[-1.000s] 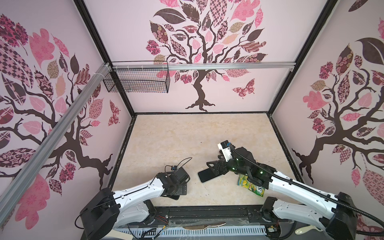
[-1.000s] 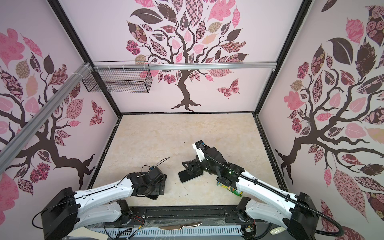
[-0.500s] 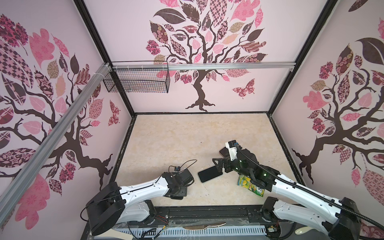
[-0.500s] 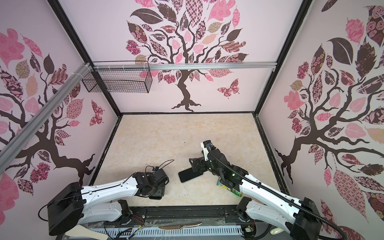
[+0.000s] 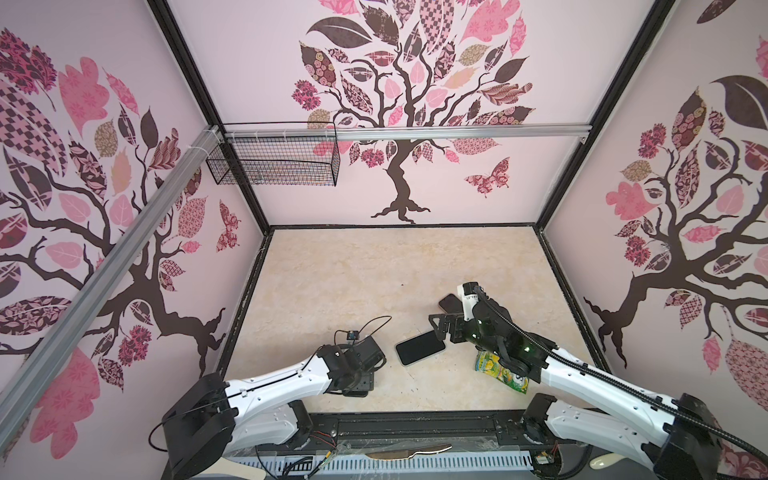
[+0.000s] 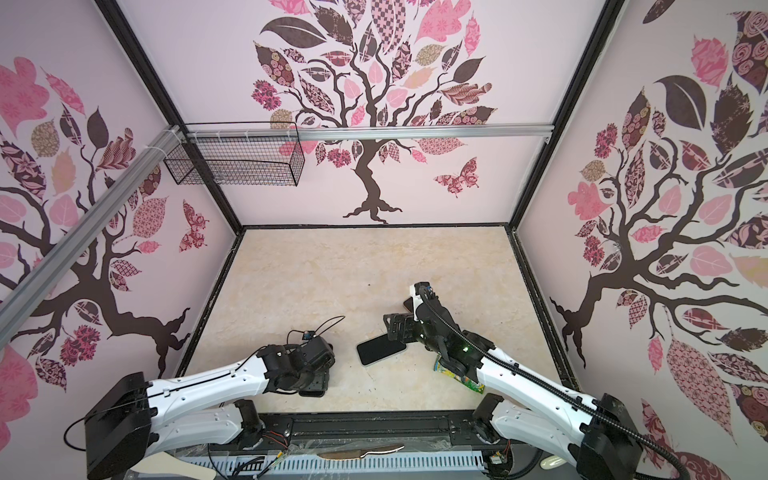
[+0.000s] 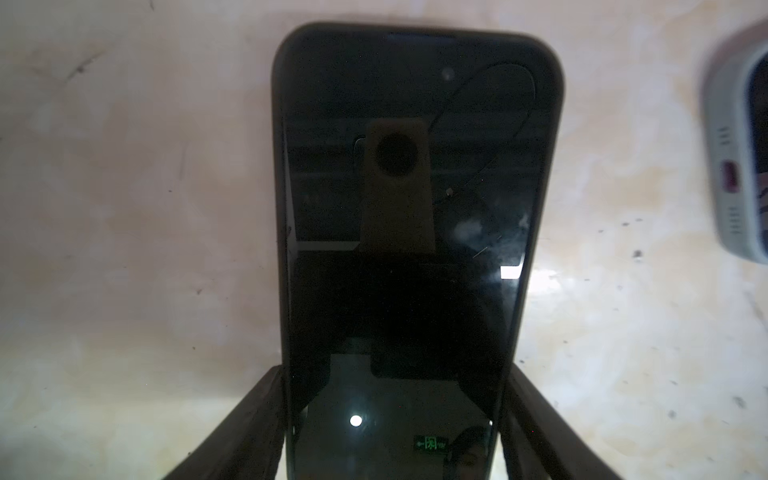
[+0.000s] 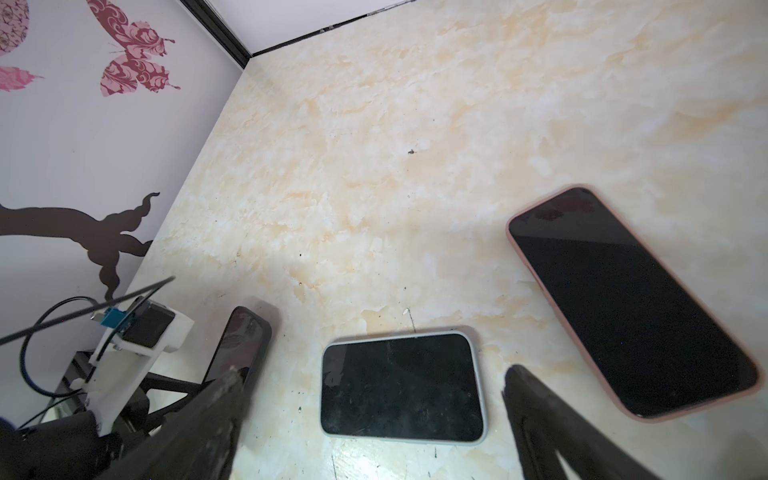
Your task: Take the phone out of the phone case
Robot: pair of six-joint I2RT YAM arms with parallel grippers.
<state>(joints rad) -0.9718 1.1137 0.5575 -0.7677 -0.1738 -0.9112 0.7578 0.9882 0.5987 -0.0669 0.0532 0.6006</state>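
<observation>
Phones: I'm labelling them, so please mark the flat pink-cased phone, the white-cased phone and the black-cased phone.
Pink-cased phone (image 8: pixel 631 303): right wrist view, screen centre.
White-cased phone (image 5: pixel 420 349): a top view, screen centre.
Black-cased phone (image 7: pixel 409 208): left wrist view, screen centre.

Three phones flat on table (image 5: pixel 353 270), all toward front. Left phone (image 7: pixel 407 249) front-left of centre, under left gripper (image 7: pixel 392 374), fingers (image 7: pixel 266 415) against its sides. Middle phone (image 5: pixel 419 348) to its right, near, apart. Right gripper (image 5: pixel 440 332) over middle phone's far end. Far phone (image 5: pixel 448 302) behind, partly under right wrist. Packet (image 5: pixel 498 370) right of middle phone, beneath right arm. Basket (image 5: pixel 274 160) on back-left rail.
</observation>
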